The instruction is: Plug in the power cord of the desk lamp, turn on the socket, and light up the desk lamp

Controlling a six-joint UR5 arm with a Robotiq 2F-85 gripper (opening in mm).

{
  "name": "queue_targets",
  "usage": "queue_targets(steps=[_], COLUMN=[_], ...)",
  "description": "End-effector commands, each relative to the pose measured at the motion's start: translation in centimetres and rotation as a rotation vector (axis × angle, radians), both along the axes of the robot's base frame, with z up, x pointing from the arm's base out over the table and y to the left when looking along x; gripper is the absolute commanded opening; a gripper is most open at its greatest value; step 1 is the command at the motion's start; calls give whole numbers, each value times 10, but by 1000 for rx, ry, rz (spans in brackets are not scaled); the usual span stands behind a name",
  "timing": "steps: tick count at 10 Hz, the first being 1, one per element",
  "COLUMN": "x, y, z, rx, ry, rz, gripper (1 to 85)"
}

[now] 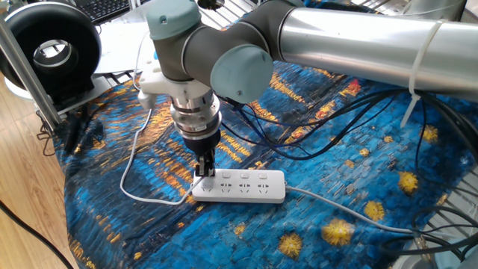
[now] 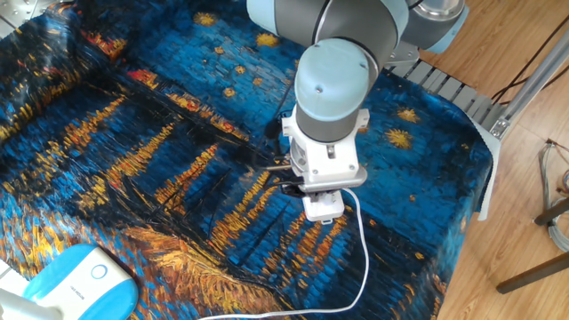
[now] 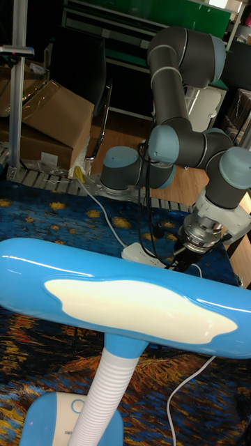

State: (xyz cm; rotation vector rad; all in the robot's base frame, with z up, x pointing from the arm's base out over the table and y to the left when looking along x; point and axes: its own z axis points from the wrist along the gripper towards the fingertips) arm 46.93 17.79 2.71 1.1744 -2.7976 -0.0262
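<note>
The socket (image 1: 243,187) is a long white power strip lying on the painted cloth. My gripper (image 1: 204,169) points straight down over its left end, its black fingers close together on the small white plug (image 1: 201,181) at the leftmost outlet. From there the thin white power cord (image 1: 131,161) loops left and back. In the other fixed view the wrist hides the gripper; only the socket's end (image 2: 323,208) and the cord (image 2: 364,258) show. The desk lamp's blue head (image 3: 104,296) fills the tall fixed view above its ribbed stem (image 3: 104,394), and its base (image 2: 76,283) sits low left.
Black cables (image 1: 314,131) sprawl over the cloth behind the strip, and its grey-white cable (image 1: 336,209) runs right. A black ring-shaped device (image 1: 52,48) stands at the back left beside a metal post (image 1: 26,67). The table edge (image 2: 480,169) drops to wooden floor.
</note>
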Motion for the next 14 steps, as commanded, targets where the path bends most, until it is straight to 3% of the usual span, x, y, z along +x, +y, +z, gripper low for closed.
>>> queue_targets(steps=[1, 4, 9, 12, 14], x=[1, 2, 2, -2, -2], y=[4, 7, 16, 21, 14], z=[-1, -6, 5, -13, -7], rx=[21, 14, -7, 13, -9], ry=[5, 8, 27, 21, 32], rz=[-11, -17, -31, -43, -30], gripper=[13, 13, 13, 13, 13])
